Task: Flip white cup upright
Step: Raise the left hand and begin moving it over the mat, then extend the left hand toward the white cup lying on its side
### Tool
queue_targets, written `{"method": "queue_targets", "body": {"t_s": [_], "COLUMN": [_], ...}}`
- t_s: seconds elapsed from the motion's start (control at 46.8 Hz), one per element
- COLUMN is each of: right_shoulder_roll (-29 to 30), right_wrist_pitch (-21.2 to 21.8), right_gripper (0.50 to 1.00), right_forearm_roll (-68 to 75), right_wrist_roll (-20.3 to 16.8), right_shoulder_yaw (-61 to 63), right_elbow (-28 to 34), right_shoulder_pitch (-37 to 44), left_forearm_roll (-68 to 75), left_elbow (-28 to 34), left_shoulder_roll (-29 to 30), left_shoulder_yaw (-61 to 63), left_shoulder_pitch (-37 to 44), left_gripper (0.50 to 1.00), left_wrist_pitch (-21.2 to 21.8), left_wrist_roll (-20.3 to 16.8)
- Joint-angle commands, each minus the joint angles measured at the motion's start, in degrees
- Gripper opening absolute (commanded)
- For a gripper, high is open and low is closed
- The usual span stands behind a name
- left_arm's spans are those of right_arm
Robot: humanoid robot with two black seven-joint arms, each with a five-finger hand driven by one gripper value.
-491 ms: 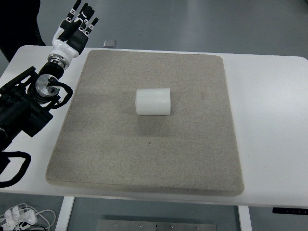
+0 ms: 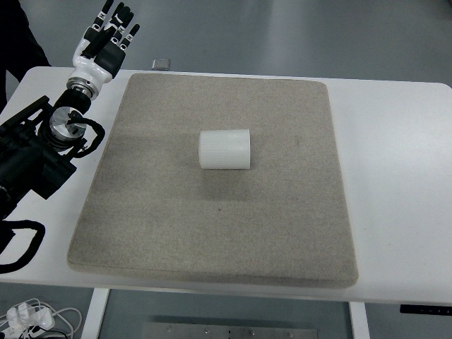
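A white cup (image 2: 225, 149) lies on its side near the middle of a grey-brown mat (image 2: 212, 233), a little toward the far half. Its ribbed wall faces up and its long axis runs left to right across the mat. Nothing touches it.

The mat covers most of a white table (image 2: 395, 176), leaving bare strips on the right and left sides.

The robot's left hand (image 2: 106, 39) hangs past the table's far left corner, well apart from the cup. Its fingers (image 2: 119, 15) are stretched out and slightly spread, pointing away from the robot, and they hold nothing. The black arm (image 2: 35, 159) behind it comes in from the left edge and stretches over the table's left strip, just beside the mat's edge.

A small dark square object (image 2: 162, 63) sits at the table's far edge, just beyond the mat. Below the table at the lower left, some white cables (image 2: 28, 316) lie on the floor.
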Motion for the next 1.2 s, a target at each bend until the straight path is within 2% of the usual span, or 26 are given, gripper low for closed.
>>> {"method": "queue_targets", "body": {"t_s": [0.0,0.15,0.32,0.406,0.513,0.79,1.004,1.175], "right_shoulder_roll": [0.0,0.0,0.0,0.0,0.0,0.0,0.0,0.0], "right_wrist_pitch": [0.0,0.0,0.0,0.0,0.0,0.0,0.0,0.0], "right_gripper": [0.952,0.952,0.952,0.952,0.952,0.952,0.952,0.952], "right_forearm_roll": [0.01,0.01,0.01,0.01,0.01,0.01,0.01,0.01], "right_wrist_roll": [0.0,0.0,0.0,0.0,0.0,0.0,0.0,0.0], "right_shoulder_yaw": [0.07,-0.02,-0.02,-0.02,0.07,-0.02,0.07,-0.02], "right_elbow": [0.0,0.0,0.0,0.0,0.0,0.0,0.0,0.0], "right_shoulder_pitch": [0.0,0.0,0.0,0.0,0.0,0.0,0.0,0.0], "left_forearm_roll": [0.0,0.26,0.88,1.14,2.81,12.12,23.63,34.26], "left_elbow": [0.16,-0.45,0.34,0.43,0.51,-0.98,-5.37,-12.48], "left_shoulder_roll": [0.03,0.03,0.73,1.35,1.79,2.67,5.04,7.85], "left_shoulder_yaw": [0.08,0.08,0.25,0.43,2.8,3.68,3.68,3.68], "left_shoulder_pitch": [0.07,0.33,0.42,-0.1,-1.24,-2.74,-4.32,-4.32], "left_gripper": [1.0,1.0,0.999,0.999,0.999,1.0,0.999,0.999], "left_wrist_pitch": [-0.08,-1.49,-5.88,-5.53,-2.81,-3.42,-3.6,-3.16], "left_wrist_roll": [0.12,0.21,0.83,0.91,0.91,0.91,0.91,0.91]}}
